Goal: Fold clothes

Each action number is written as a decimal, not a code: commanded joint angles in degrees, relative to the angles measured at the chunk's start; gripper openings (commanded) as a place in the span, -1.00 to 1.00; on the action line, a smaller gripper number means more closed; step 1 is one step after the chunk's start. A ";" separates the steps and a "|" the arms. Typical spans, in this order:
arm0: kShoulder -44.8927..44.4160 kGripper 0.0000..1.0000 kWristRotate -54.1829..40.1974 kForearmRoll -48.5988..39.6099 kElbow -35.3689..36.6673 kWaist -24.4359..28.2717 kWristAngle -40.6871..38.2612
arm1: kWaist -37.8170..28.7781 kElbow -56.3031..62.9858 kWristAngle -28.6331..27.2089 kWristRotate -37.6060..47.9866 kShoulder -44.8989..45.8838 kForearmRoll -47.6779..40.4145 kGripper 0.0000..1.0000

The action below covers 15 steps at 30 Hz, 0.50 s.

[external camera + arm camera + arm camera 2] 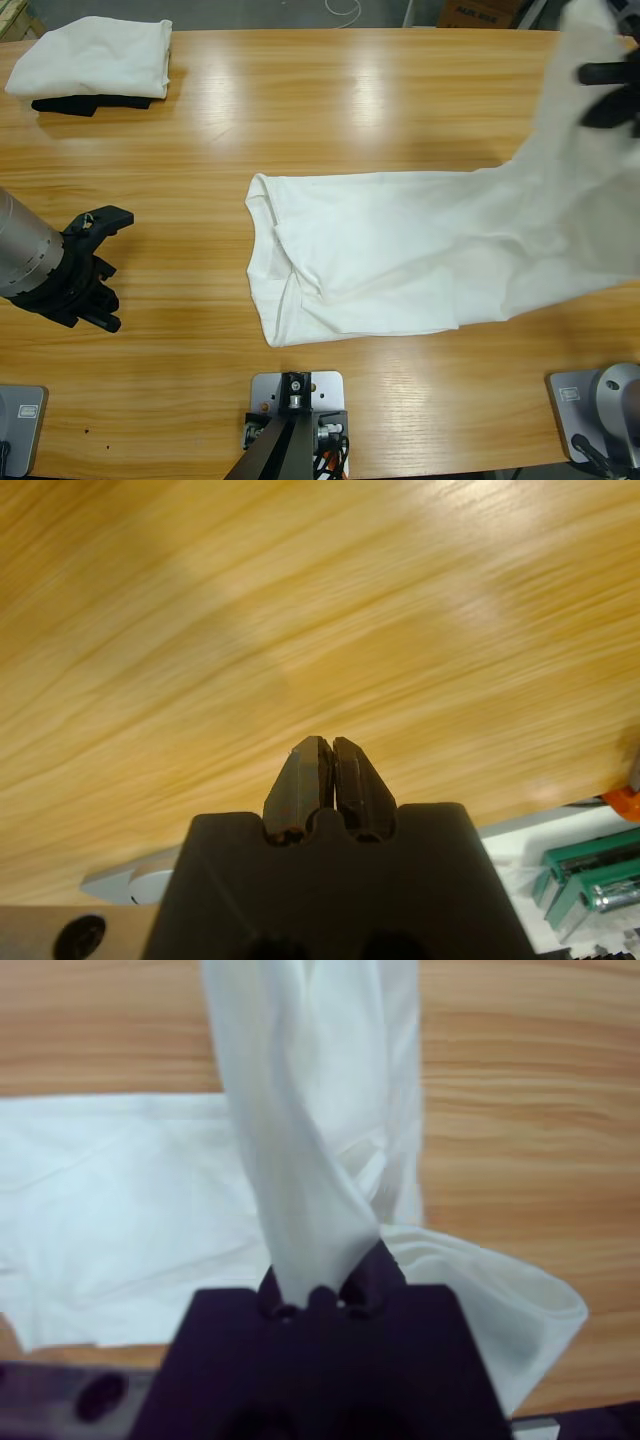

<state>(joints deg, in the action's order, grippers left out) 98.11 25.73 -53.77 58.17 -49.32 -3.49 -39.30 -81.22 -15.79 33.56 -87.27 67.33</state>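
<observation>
The white T-shirt (400,250) lies folded lengthwise across the middle of the wooden table (300,100), its left end flat near the centre, its right end lifted clear off the wood toward the table's right edge. Up there the right gripper (325,1270) has its jaws clamped on a bunched, twisted rope of that cloth, with the rest of the fabric trailing down and away below it. That twist is the worry: carry it over like this and the fold may land rumpled or skewed, not square. The pinch looks narrow too, so I judge the cloth could slide out mid-swing and drop in a heap. The flat end has nothing pinning it, so a hard pull might drag the whole shirt toward the right edge.

Further out, the left gripper (325,770) hovers over bare wood near the table's left edge, jaws pressed together on nothing, well apart from the shirt. In the far left corner sits a folded white garment (95,55) stacked on something black (85,102).
</observation>
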 commanded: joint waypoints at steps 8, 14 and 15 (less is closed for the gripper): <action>-3.57 -1.00 2.60 -0.02 -0.08 0.54 2.40 | -17.48 -17.71 4.29 5.48 -22.60 3.63 -1.00; -4.14 1.00 3.69 0.42 -0.06 0.72 2.96 | -20.52 -19.91 4.84 5.78 -26.32 3.72 -1.00; -4.10 1.00 3.71 0.69 0.01 0.75 2.96 | -20.68 -19.94 4.89 5.74 -26.81 3.69 -1.00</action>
<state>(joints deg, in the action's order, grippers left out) 95.25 28.50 -53.77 58.17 -49.32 -1.72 -57.42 -99.41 -11.86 38.58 -108.08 70.38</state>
